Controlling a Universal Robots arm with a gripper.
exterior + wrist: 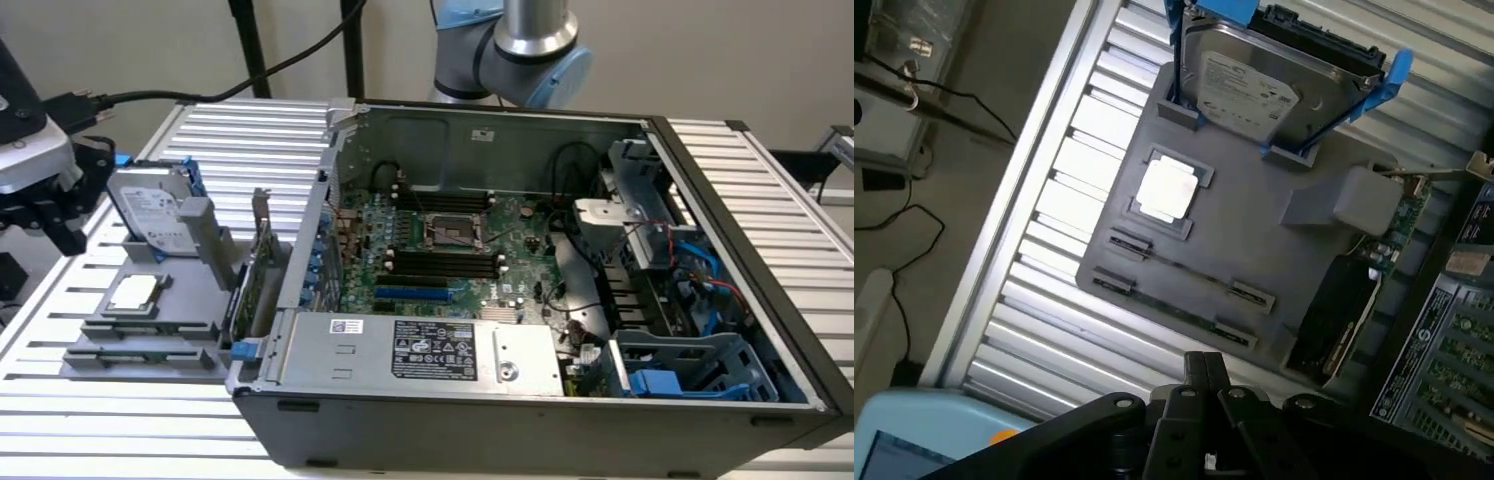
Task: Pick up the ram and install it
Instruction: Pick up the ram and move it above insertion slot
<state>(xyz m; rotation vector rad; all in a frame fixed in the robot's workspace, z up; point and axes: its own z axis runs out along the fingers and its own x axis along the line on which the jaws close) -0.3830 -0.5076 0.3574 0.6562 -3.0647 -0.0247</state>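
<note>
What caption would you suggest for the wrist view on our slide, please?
Shut gripper hovering near the gray parts tray, where the ram sits edge-up near the processor chip and hard drive.

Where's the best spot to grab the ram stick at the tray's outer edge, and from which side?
Grip the ram stick by the middle of its top edge, coming straight down and clamping its two flat faces. It appears to stand on edge in the grey tray, ends seated in holders, leaving only the middle free.
</note>
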